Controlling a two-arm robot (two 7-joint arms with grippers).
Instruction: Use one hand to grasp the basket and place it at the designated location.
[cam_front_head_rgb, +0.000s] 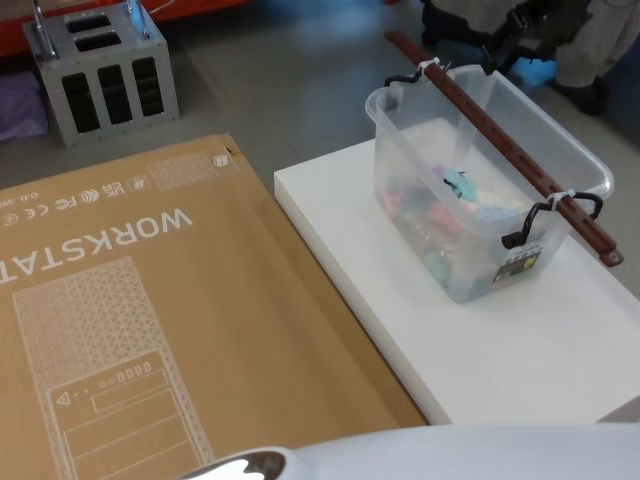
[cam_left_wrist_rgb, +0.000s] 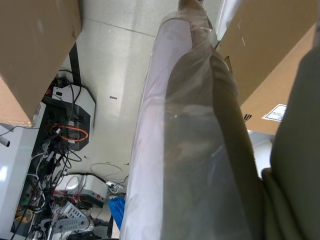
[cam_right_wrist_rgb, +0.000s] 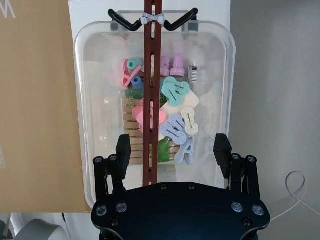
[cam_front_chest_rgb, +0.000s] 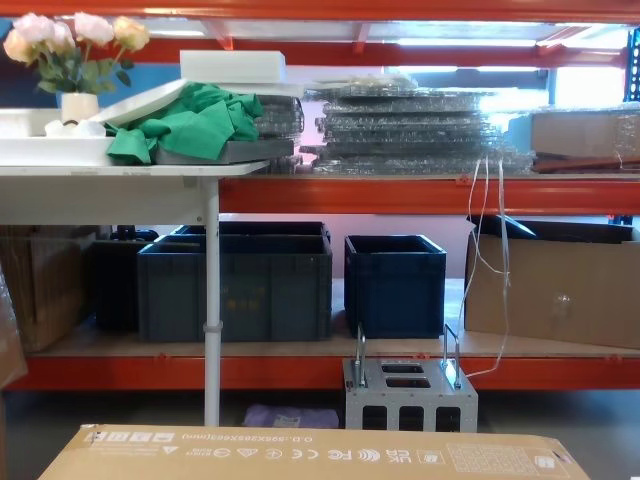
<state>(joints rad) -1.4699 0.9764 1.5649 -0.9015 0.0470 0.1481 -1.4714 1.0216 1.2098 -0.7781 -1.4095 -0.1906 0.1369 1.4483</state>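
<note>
Basket (cam_front_head_rgb: 470, 190) sits on white worktop (cam_front_head_rgb: 530, 350), on our right side, beside brown carton (cam_front_head_rgb: 150, 330). Right gripper (cam_right_wrist_rgb: 172, 155) hangs directly above it, fingers spread wide, one each side of handle bar (cam_right_wrist_rgb: 151, 90). Bar's long axis runs straight away from gripper, between fingers, nearer the left one. We judge straight descent then closing fits. Left gripper: cannot tell.

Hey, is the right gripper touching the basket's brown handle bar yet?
Apart. In the right wrist view the right gripper hangs open above the basket, one finger on each side of the handle bar, with gaps visible between them.
</note>
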